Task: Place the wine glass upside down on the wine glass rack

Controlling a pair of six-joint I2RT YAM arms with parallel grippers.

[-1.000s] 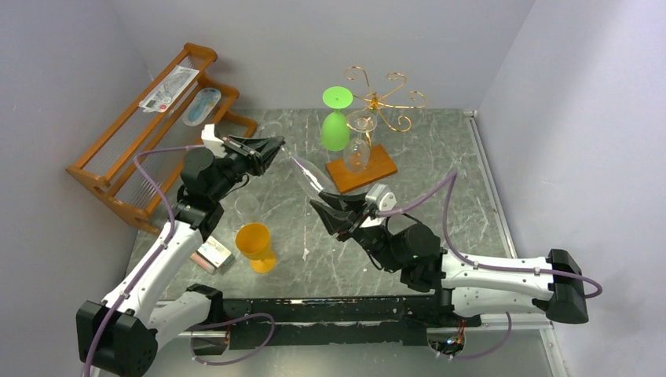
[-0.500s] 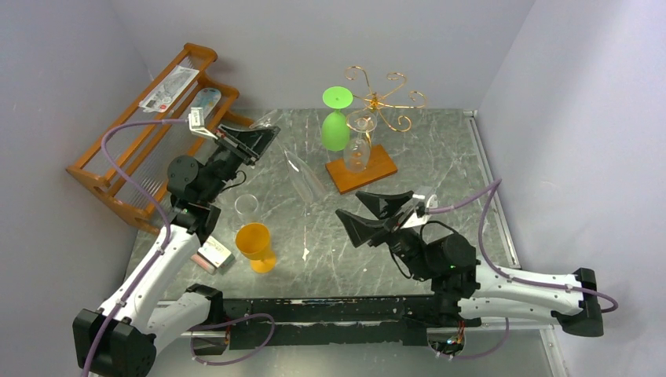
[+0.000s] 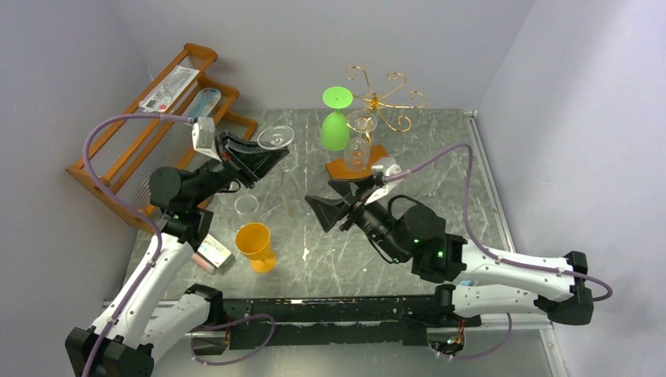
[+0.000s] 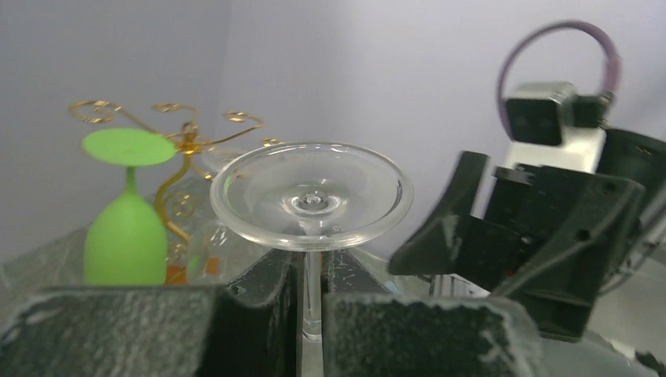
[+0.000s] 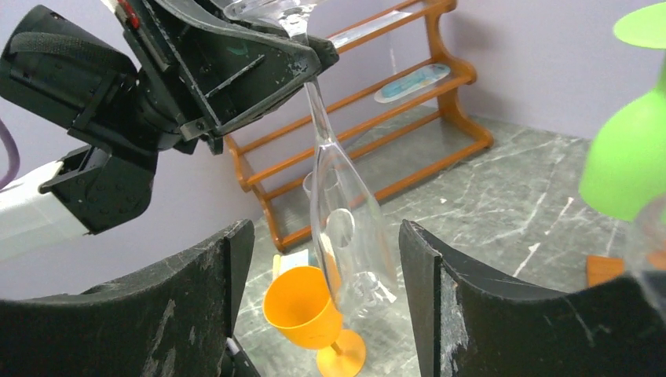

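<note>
Clear wine glass (image 4: 312,196), gold rack (image 3: 375,100)

Three clear glasses (image 3: 276,137) (image 3: 357,153) (image 3: 246,206), one green glass (image 3: 335,129), one orange goblet (image 3: 255,243) — two racks (image 3: 375,100) (image 3: 206,55).

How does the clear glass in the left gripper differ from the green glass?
The clear glass is see-through; the green glass is opaque. The clear glass is clamped by its stem in the left gripper, off the rack; the green glass hangs from the rack. Both are upside down, foot up.
</note>
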